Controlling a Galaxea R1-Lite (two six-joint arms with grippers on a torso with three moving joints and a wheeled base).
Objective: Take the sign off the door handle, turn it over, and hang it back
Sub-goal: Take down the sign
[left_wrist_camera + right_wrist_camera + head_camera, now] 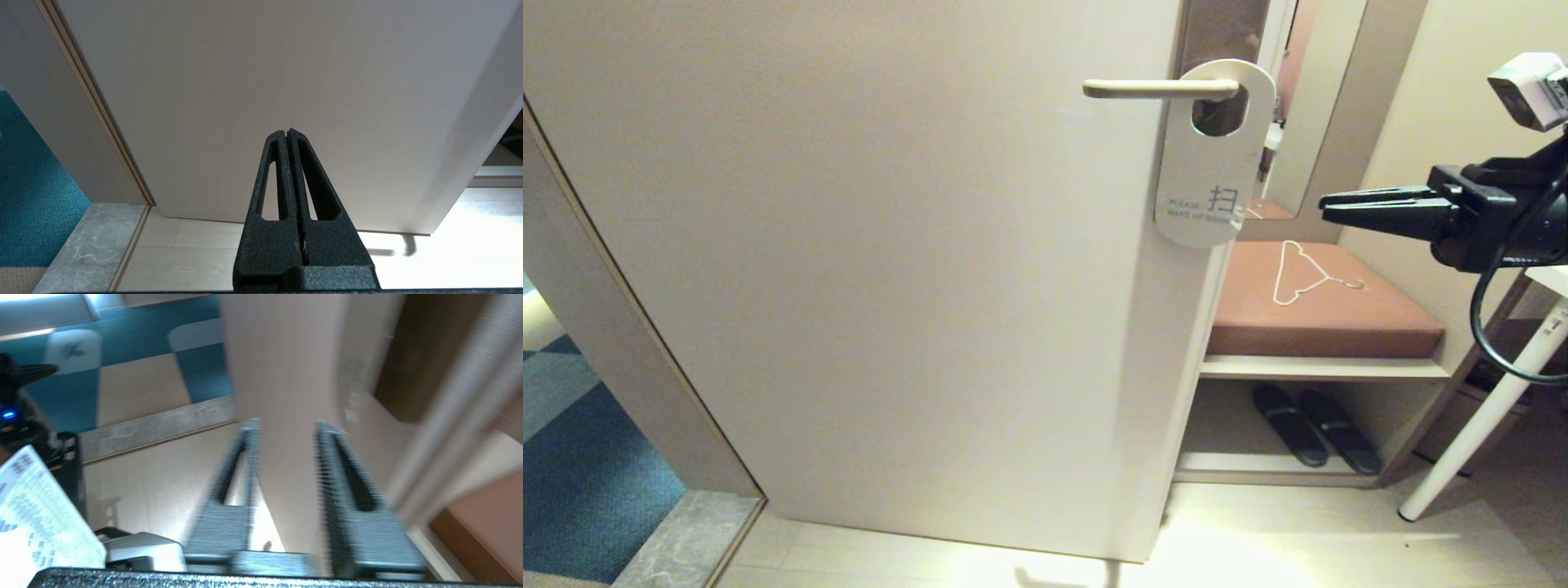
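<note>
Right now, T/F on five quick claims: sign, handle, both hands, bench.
1. The sign hangs on the door handle with its white "PLEASE MAKE UP ROOM" face showing. True.
2. The right hand grips the sign. False: it is to the right of the sign, apart from it, fingers parted and empty.
3. The left hand is shut and holds nothing. True.
4. A wire hanger lies on the brown bench cushion. True.
5. The shelf under the bench holds a suitcase. False: dark slippers lie there.
</note>
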